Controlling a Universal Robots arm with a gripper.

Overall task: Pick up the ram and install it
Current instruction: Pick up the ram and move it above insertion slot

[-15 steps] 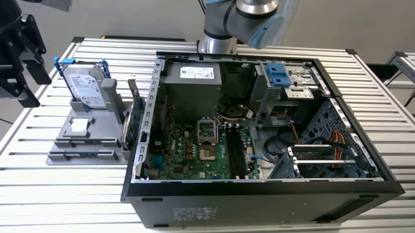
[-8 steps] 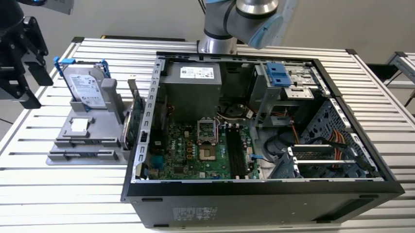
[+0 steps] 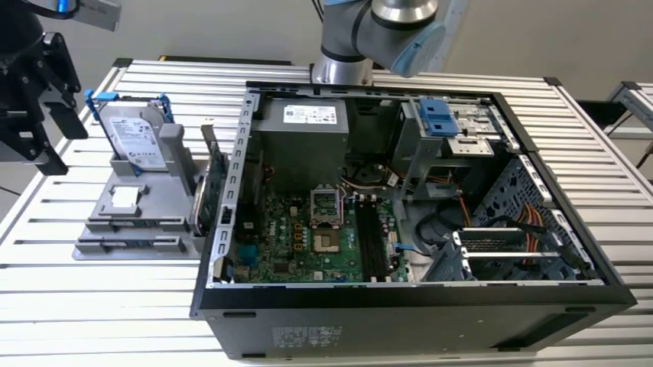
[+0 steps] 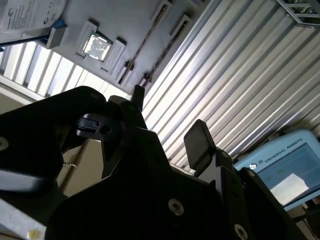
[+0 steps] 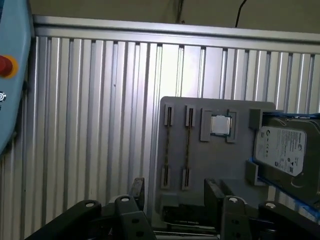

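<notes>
Claw (image 5: 174, 185) spread and empty, I hover near the tray (image 5: 220, 165) at nine o'clock of the case (image 3: 408, 321), where ram (image 5: 188, 146) stands on edge; I'd best square up and pinch it mid-length.

2 ram sticks (image 5: 167, 145) (image 5: 189, 145), 1 CPU (image 5: 220, 125), 1 HDD (image 5: 280, 150), 1 tray (image 5: 215, 165), 1 PC case (image 3: 408, 313).

We see a table (image 5: 90, 125) of ribbed, matt silver metal. The holder (image 5: 210, 165) looks like smooth grey plastic. The hard drive (image 5: 282, 150) has a bright metal face with a paper label and blue plastic rails (image 3: 94, 98); the gripper (image 4: 167, 115) is matt black.
</notes>
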